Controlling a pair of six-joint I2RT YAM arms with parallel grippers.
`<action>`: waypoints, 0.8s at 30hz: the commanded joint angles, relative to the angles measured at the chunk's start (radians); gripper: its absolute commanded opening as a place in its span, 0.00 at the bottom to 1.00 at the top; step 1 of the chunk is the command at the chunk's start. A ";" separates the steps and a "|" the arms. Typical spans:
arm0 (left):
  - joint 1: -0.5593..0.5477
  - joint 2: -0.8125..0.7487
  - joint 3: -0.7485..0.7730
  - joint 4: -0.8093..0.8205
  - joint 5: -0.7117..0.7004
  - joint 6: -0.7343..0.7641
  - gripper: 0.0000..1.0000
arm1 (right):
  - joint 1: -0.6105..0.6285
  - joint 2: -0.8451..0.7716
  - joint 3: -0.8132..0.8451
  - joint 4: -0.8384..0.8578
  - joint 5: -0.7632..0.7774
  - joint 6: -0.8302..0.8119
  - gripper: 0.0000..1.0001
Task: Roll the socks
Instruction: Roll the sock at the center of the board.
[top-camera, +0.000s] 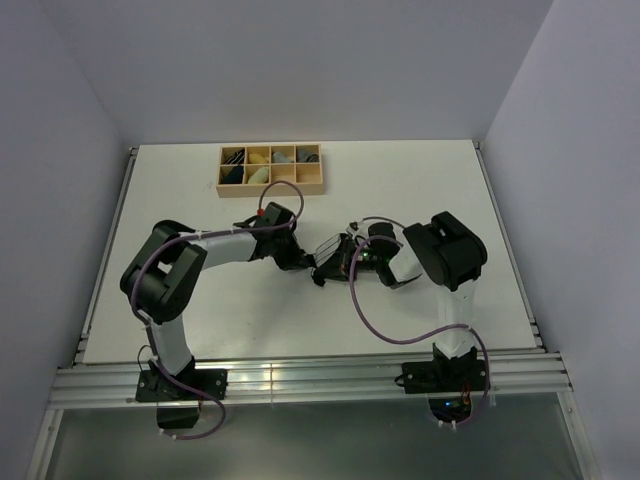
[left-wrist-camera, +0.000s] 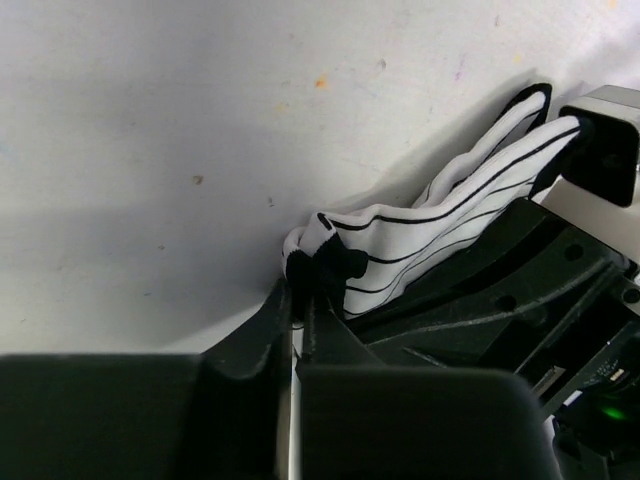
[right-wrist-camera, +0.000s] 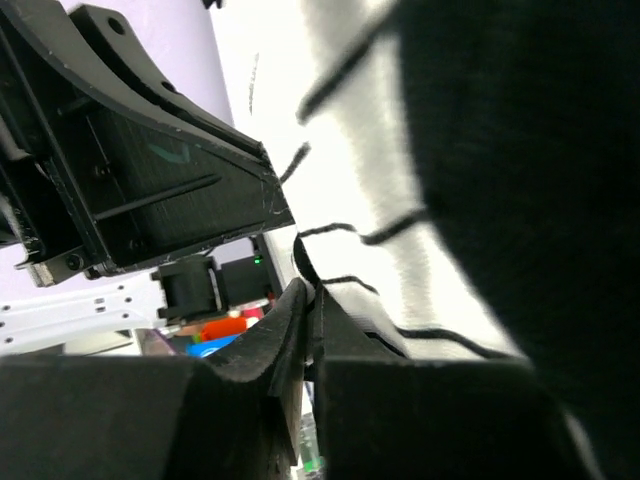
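**Both grippers clenched on one striped sock at table centre**

The two arms meet over the middle of the white table. The left gripper is clenched, its tips pinching the bunched black end of the white striped sock. The sock runs slantwise from there, just above the tabletop, to the right gripper, which is likewise clamped on striped fabric. A dark mass fills the right of the right wrist view; it is possibly the black sock, but too blurred to say. A wooden divider box holding sock rolls stands well apart at the far edge.
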 joint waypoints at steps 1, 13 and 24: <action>-0.007 0.077 0.016 -0.097 -0.103 0.040 0.01 | -0.006 -0.044 0.001 -0.202 0.072 -0.128 0.10; -0.053 0.031 0.237 -0.494 -0.315 0.142 0.00 | 0.124 -0.463 0.067 -0.763 0.588 -0.559 0.37; -0.084 0.058 0.302 -0.615 -0.289 0.139 0.00 | 0.536 -0.588 0.110 -0.722 1.106 -0.822 0.39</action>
